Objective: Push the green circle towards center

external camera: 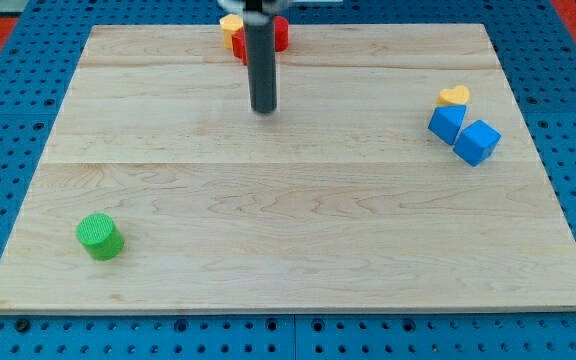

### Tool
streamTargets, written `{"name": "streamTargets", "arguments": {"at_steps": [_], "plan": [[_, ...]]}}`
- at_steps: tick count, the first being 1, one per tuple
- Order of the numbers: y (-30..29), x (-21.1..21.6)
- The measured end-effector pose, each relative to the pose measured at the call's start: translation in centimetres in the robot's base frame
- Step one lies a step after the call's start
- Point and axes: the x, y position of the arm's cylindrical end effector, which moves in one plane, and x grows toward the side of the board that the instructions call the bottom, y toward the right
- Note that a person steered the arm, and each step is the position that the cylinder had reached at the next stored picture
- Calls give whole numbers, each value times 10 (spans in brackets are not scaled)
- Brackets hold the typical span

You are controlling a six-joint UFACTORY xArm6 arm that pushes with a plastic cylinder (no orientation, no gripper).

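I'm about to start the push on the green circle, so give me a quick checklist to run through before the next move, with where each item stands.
1. Green circle in plain view, near the board's bottom left: ok.
2. My tip touching the green circle: not ok, it stands far off toward the view's top.
3. Tip on the circle's outer side, to the view's bottom left of it, for a push toward center: not ok.
4. Path from circle to center free of blocks: ok.
5. Tip clear of the red block and yellow block behind the rod: ok.
6. Blue cubes and yellow heart away from the route: ok.
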Motion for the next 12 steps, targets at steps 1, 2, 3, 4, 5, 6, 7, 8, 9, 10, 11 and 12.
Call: {"name": "streamTargets", "arguments": {"at_steps": [1, 2, 3, 4, 5, 6, 7, 8, 9, 10, 11, 12], "plan": [[-20, 106], [-53, 192], [-103, 217], [-139, 188], [-211, 183], [-193, 146], [-157, 147], [-128, 155], [-91, 174], [-74, 158], [-72, 132], [-58, 109]]}}
